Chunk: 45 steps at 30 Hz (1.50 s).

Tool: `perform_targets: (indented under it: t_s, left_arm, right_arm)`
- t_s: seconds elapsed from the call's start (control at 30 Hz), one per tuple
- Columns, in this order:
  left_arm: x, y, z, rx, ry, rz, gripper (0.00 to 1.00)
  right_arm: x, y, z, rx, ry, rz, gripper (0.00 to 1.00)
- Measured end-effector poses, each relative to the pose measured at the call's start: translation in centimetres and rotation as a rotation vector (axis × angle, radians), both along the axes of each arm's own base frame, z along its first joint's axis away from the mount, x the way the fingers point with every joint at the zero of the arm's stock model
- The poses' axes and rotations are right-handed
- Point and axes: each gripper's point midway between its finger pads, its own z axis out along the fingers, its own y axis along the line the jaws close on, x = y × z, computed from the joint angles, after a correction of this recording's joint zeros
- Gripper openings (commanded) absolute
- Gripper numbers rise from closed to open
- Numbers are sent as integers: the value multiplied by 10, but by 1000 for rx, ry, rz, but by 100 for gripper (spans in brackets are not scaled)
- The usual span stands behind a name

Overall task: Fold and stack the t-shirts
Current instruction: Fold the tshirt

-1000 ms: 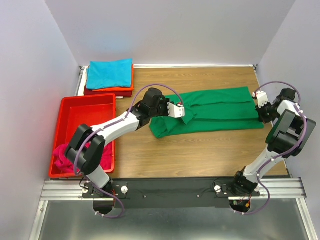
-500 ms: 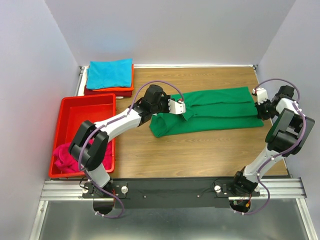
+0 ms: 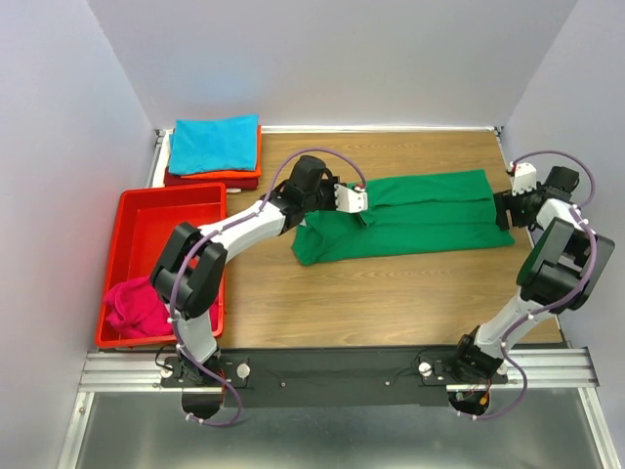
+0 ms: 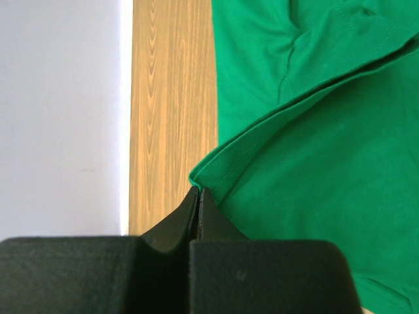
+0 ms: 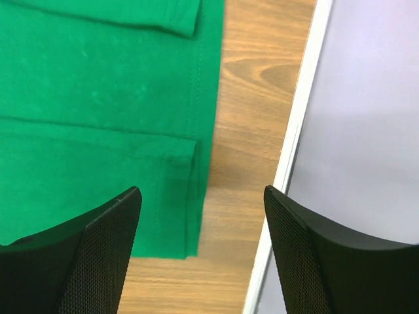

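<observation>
On table (image 3: 391, 303), green shirt (image 3: 430, 220) folded lengthwise, left gripper (image 4: 198, 193) jaws pinching its hem at the left end, right gripper (image 5: 203, 196) jaws spread above the right hem, magenta shirt (image 3: 137, 305) in tray (image 3: 171, 191).

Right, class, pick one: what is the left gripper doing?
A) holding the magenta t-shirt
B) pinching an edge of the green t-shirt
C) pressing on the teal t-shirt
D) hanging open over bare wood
B: the left wrist view shows the left gripper shut on a hemmed edge of the green t-shirt.
</observation>
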Motion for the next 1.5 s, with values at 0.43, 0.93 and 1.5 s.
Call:
perform_targets:
  t_s: [0.43,0.93,1.5]
  left_arm:
    - [34,1,-19,45,0,55,0]
    - [113,40,37,-260,45,720,72]
    - [-99,147,51,-609,250,680,75]
  right_arm:
    - [-17,34,34,75,-140,-13,82]
    - [-58,144,44,137,-195,354,100]
    - [-31,427,36,151,-7,970,69]
